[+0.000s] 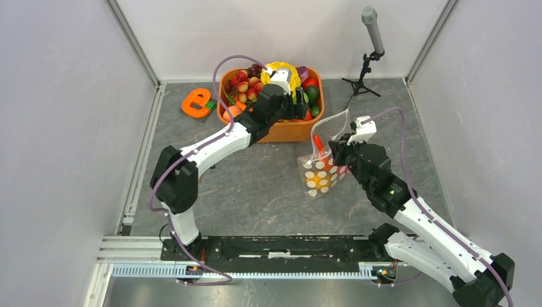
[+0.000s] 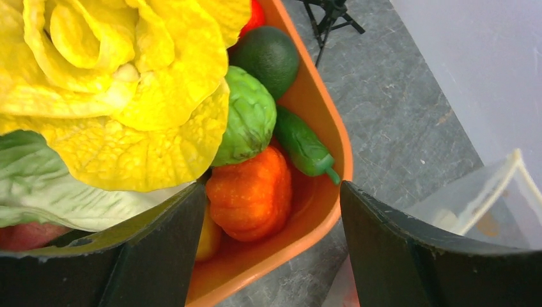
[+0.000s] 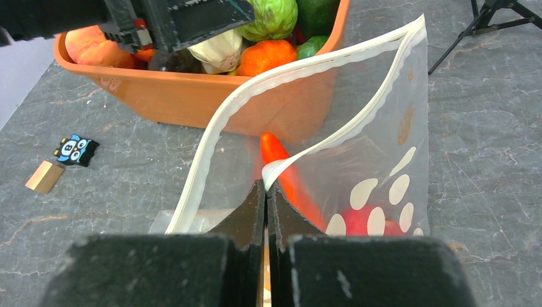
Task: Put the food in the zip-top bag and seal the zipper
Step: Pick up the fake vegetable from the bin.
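Left gripper [image 2: 269,192] agape over tub [image 2: 321,211] — right gripper [image 3: 266,189] pinches zip-top bag [image 3: 383,144]; microphone [image 1: 372,27] beyond.

One high lens, two at the wrists.

The fixed camera looked down from behind the arms. The left wrist's, close in, faced past the left gripper [image 2: 271,192] into the orange tub [image 2: 323,211]. The right wrist's faced ahead of the right gripper [image 3: 266,192] through the zip-top bag [image 3: 383,128]. All shared the tub.

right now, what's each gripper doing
left gripper: open, holding nothing, over the orange tub
right gripper: shut on the edge of the bag
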`<state>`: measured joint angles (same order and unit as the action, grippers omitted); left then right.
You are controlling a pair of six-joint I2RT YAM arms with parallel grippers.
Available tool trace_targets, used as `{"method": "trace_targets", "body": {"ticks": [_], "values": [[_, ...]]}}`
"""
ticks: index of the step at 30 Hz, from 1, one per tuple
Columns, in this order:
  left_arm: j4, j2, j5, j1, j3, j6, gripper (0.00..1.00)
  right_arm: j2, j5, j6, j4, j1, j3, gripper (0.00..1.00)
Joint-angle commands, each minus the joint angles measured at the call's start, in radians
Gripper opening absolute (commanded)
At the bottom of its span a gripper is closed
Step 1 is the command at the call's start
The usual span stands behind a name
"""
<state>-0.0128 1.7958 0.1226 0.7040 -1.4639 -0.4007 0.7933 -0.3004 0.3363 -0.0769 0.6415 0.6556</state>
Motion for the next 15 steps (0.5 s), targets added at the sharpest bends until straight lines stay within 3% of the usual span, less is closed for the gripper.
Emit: {"method": "trace_targets", "body": {"ticks": [1, 9, 15], "values": [[-0.070, 0.052, 0.101, 0.002, -0.029, -0.089, 0.83, -0.001, -0.014, 0.001, 0.014, 0.004, 0.004, 0.01], [-0.162, 0.143, 0.234, 0.003, -0.072, -0.084, 0.84, 0.002, -0.010, 0.003, 0.015, 0.004, 0.001, 0.01], [-0.208, 0.171, 0.258, 0.003, -0.085, -0.093, 0.85, 0.013, -0.005, -0.003, 0.014, 0.004, 0.006, 0.01]]}}
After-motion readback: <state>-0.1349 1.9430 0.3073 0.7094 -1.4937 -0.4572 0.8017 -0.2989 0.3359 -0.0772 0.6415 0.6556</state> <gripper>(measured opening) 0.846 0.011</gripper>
